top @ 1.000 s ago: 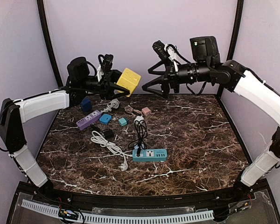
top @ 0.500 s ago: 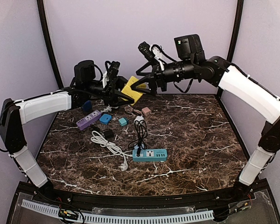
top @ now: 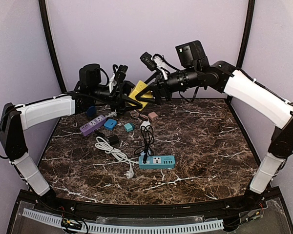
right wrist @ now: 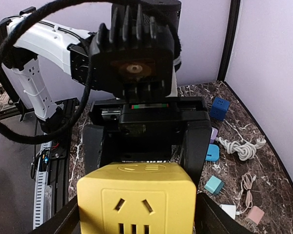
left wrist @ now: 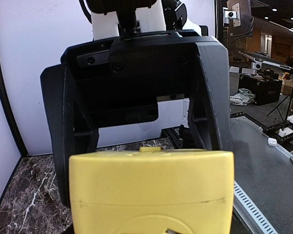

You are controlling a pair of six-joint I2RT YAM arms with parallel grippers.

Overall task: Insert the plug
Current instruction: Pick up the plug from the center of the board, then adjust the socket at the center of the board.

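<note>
- In your top view, the yellow plastic cube-shaped socket adapter (top: pixel 140 90) is partly hidden by the gripper fingers. It is held in the air over the back of the dark marble tabletop (top: pixel 210 141), between the two arms.
- Only your right wrist view shows its socket face, with two slanted slots above a row of upright ones. Behind it, the left gripper (right wrist: pixel 144 141) is clamped on the adapter's two sides.
- Your left wrist view gives a plain yellow side instead. Beyond it the right gripper (left wrist: pixel 136 122) faces you head-on, closing, with its fingers still apart. You cannot tell whether they touch the adapter.
- The socket face points at the right gripper, toward the robot's right. The adapter is a cube, so no long axis shows.
- A second ago the right gripper was well apart. It is now just beside the adapter, which sits slightly lower.
- The teal power strip (top: pixel 156 162) lies where it did.
</note>
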